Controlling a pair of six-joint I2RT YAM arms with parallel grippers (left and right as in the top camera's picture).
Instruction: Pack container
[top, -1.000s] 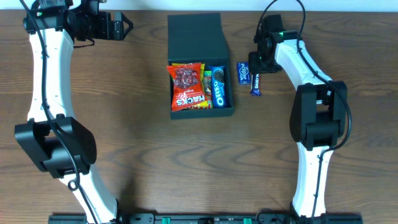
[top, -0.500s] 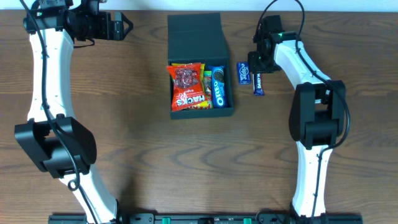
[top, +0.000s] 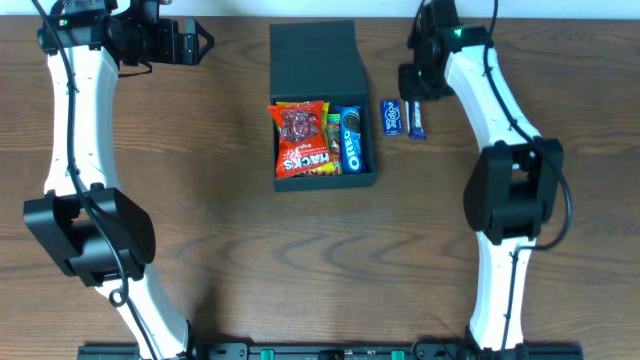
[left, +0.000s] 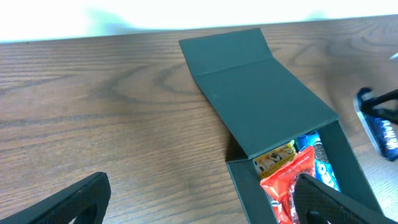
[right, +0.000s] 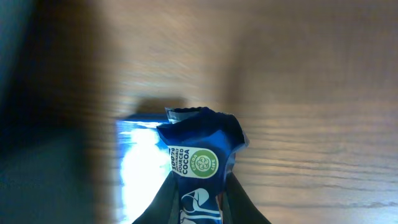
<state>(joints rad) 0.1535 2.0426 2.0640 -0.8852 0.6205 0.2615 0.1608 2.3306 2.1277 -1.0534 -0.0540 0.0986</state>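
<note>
Container (top: 314, 60) shown with lid open; left gripper (top: 203, 41) held spread apart, well clear of it — blue snack bar (right: 199, 163) clamped by right gripper (right: 198, 208)

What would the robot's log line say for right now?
right gripper: shut on dark blue snack bar, beside container | left gripper: open | container: lid open, Hacks packet and Oreo pack inside

The box (top: 325, 181) stands mid-worktop near the far edge, lid (top: 315, 60) flat behind it, packets (top: 303, 140) filling it. Right of it, a blue packet (top: 392, 117) and the bar (top: 417, 125) pinched by the right gripper (top: 415, 100) crowd the gap. The left gripper (top: 197, 42), spread wide, hangs at the far-left corner. The near half's middle lies bare.
</note>
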